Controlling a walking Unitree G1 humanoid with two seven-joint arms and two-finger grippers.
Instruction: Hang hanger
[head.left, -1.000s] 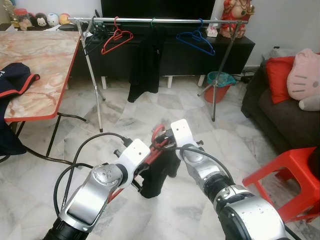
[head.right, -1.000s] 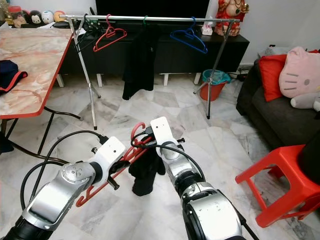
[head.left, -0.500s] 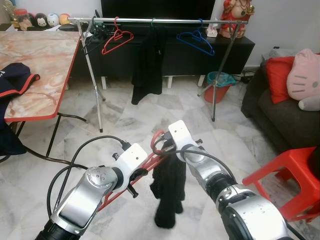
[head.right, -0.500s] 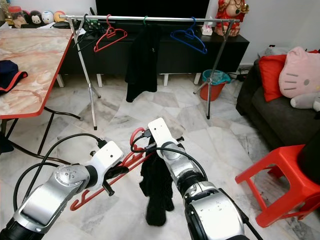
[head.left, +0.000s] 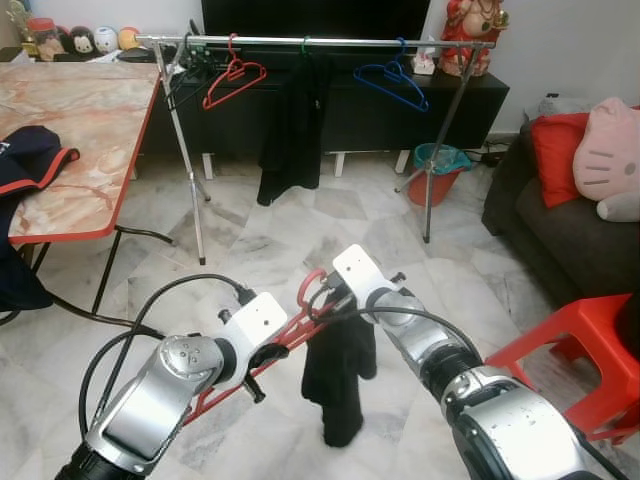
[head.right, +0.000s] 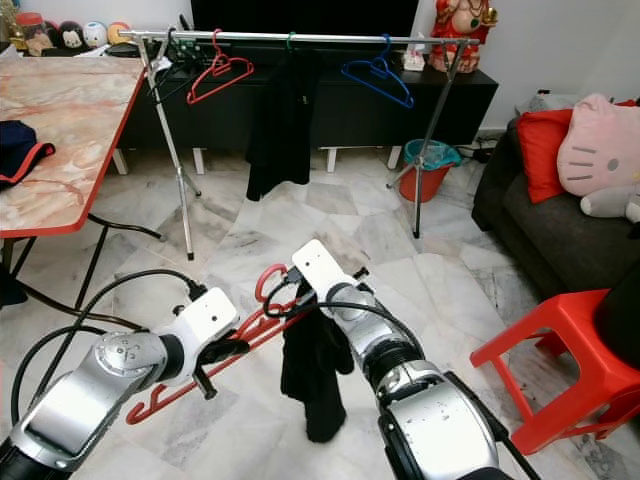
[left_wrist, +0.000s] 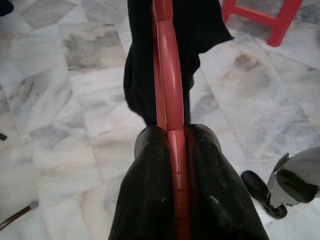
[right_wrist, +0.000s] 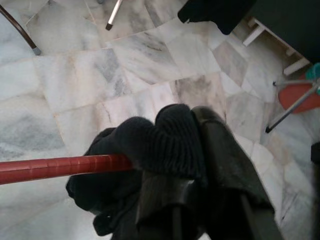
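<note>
Red plastic hanger (head.left: 285, 335) with black cloth (head.left: 338, 385) sits squeezed in both jaws, kept level, metal rail (head.left: 320, 41) at 12 o'clock.

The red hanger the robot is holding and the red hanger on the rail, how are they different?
The held red hanger is clamped by the left gripper, tilted, with a black cloth draped over it. The rail's red hanger hangs by its hook from the rack rail, bare. Both are red.

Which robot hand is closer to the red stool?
The right. The right gripper, clamped on the black garment and red hanger, is on the same side as the red stool; the left gripper grips the hanger farther away.
</note>
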